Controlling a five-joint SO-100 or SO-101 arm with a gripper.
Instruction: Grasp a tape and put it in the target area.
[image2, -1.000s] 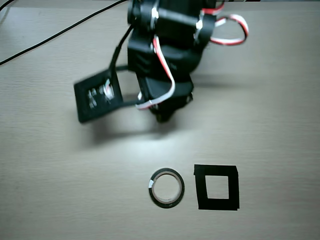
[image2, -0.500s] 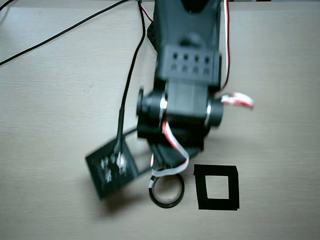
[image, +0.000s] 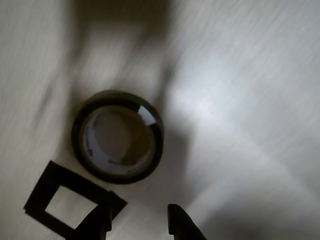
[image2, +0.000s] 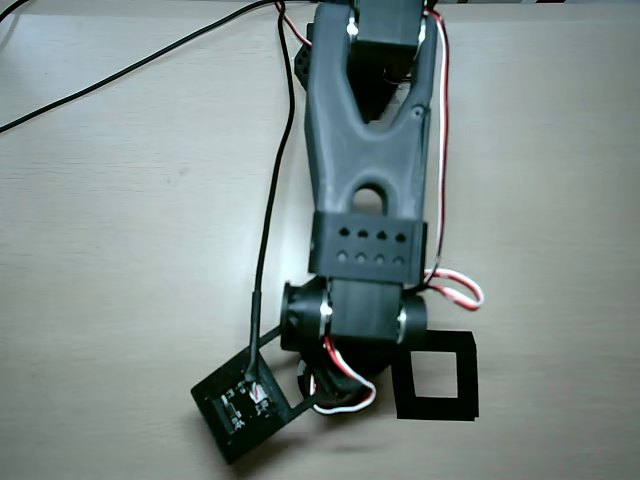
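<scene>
Pale beige wood-grain table (image2: 120, 250) under soft, even light.

Arm (image2: 365, 180) stretched over table; fingers (image: 179, 222) apart, holding nothing.

Arm body (image2: 365, 150): dark grey plastic, forked link with a round hole.
Bracket (image2: 368, 245): black, two rows of small holes.
Motor block (image2: 355, 318): black, silver screws at its sides.
Wires (image2: 455, 285): red and white, looped.
Cable (image2: 275, 180): thin, black.
Camera board (image2: 243, 405): black square plate.
Fingertips (image: 180, 222): dark, blurred.
</scene>
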